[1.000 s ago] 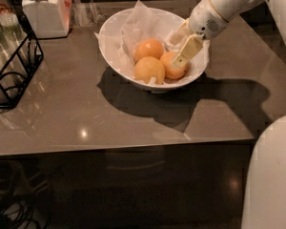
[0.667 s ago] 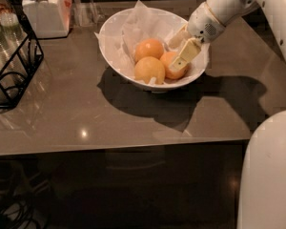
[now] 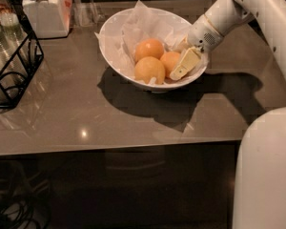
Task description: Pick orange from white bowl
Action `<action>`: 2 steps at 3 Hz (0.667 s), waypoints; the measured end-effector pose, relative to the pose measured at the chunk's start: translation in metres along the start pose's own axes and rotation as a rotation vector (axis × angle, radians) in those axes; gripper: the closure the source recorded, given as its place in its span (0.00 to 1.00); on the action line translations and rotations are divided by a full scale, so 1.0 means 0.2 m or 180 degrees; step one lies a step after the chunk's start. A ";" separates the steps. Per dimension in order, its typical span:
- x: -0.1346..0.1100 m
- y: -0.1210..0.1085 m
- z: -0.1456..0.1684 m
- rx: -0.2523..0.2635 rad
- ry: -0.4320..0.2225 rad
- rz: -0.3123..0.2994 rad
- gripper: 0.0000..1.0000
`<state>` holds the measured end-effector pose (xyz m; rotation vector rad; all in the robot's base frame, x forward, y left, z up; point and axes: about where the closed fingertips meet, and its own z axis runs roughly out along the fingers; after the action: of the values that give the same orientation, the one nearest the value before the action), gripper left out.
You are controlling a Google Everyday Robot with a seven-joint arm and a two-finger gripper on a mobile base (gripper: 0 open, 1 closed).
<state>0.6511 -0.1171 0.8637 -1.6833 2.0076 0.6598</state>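
Note:
The white bowl [image 3: 115,56], lined with crumpled white paper, stands at the back middle of the table. Three oranges lie in it: one at the back [image 3: 149,48], one at the front [image 3: 149,70] and one at the right [image 3: 169,61]. My gripper [image 3: 180,63] reaches down into the bowl from the right, over its right rim. It sits against the right side of the right orange and hides part of that fruit. The white arm [image 3: 219,18] runs up to the right.
A white lidded jar [image 3: 43,11] stands at the back left. A black wire rack [image 3: 12,75] with jars is at the left edge. A clear glass [image 3: 83,6] stands behind the bowl. The robot's white body [image 3: 267,171] fills the lower right.
The gripper has dropped a little lower in the bowl, along the right orange. The oranges and the bowl have barely shifted.

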 end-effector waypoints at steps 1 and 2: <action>0.03 -0.02 0.03 -0.0046 0.0002 0.0056 0.48; 0.03 -0.02 0.04 -0.0050 0.0005 0.0066 0.71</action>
<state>0.6542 -0.1178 0.8534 -1.6745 2.0285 0.6832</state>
